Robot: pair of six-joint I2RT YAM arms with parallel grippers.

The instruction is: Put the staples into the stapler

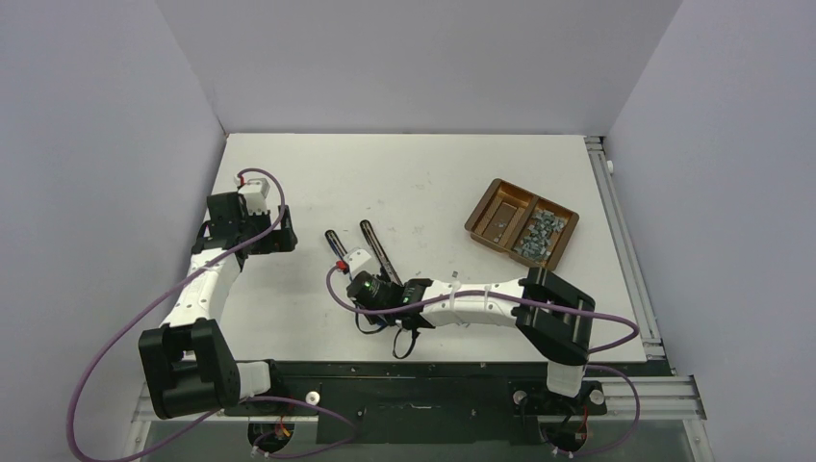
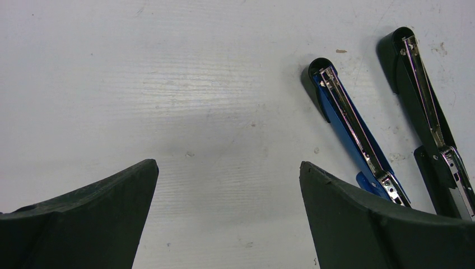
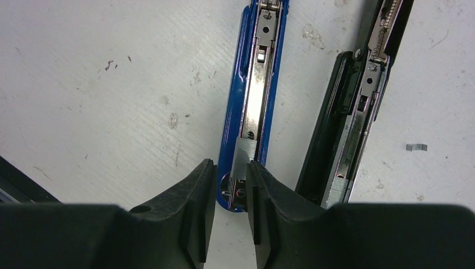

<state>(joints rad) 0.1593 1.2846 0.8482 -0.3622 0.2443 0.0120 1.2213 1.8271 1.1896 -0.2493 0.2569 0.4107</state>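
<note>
Two staplers lie swung open side by side: a blue stapler (image 3: 255,95) (image 2: 353,134) (image 1: 334,245) and a black stapler (image 3: 358,112) (image 2: 425,117) (image 1: 373,248). A silver staples strip (image 3: 245,152) rests tilted in the blue stapler's channel. Its near end reaches between the fingertips of my right gripper (image 3: 231,166) (image 1: 361,279). The jaws stand a narrow gap apart, and blue shows between the left finger and the strip. Another staples strip (image 3: 338,189) sits in the black stapler's channel. My left gripper (image 2: 228,168) (image 1: 279,239) hangs wide open over bare table, left of the staplers.
A brown two-compartment tray (image 1: 481,223) stands at the right, with a heap of staples (image 1: 539,234) in its right compartment. A small loose staple piece (image 3: 416,147) lies on the table right of the black stapler. White walls close in the table's sides.
</note>
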